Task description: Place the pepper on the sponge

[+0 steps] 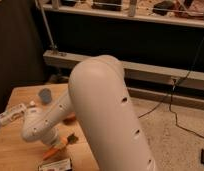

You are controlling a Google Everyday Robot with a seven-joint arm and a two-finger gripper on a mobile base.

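An orange pepper with a green stem (59,148) is held in my gripper near the front edge of the wooden table (15,150). My gripper (47,144) is at the end of the white arm (107,110), at the pepper's middle and mostly hidden by the wrist (37,129). A small orange-brown object (70,118), possibly the sponge, peeks out from behind the forearm in the middle of the table.
A blue-grey cup (45,94) stands at the back of the table. A white packet (13,113) lies at the left edge. A dark flat package (55,165) sits at the front edge. Speckled floor with cables (180,115) lies to the right, and shelving (125,20) stands behind.
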